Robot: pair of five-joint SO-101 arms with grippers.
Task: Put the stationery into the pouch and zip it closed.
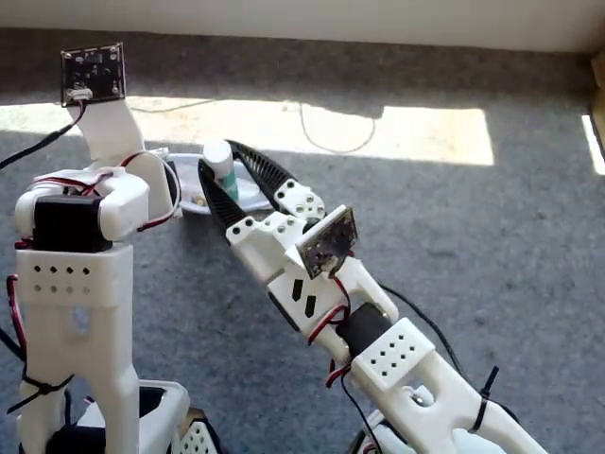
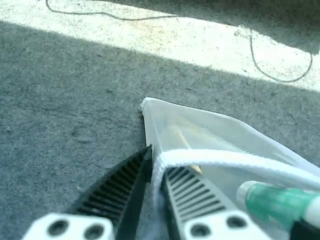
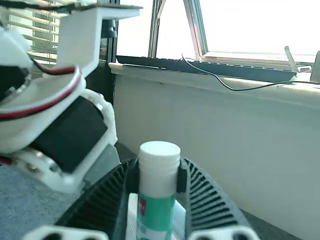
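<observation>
A translucent white pouch (image 1: pixel 248 192) hangs above the grey carpet between the two arms. My left gripper (image 2: pixel 154 161) is shut on the pouch's (image 2: pixel 210 131) white zip rim, near its pointed corner. A pale yellowish item (image 2: pixel 183 142) shows through the pouch wall. My right gripper (image 1: pixel 216 154) is shut on a glue stick (image 1: pixel 220 164) with a white cap and a green label, held upright just over the pouch's mouth. In the right wrist view the glue stick (image 3: pixel 157 200) stands between the black ribbed fingers (image 3: pixel 205 200). Its green body (image 2: pixel 276 202) also lies beside the rim.
The left arm's white body (image 1: pixel 80 255) stands close to the pouch and hides part of it. A thin cable (image 1: pixel 326 142) loops over a sunlit strip of carpet behind. A wall and window sill (image 3: pixel 240 85) rise beyond the pouch.
</observation>
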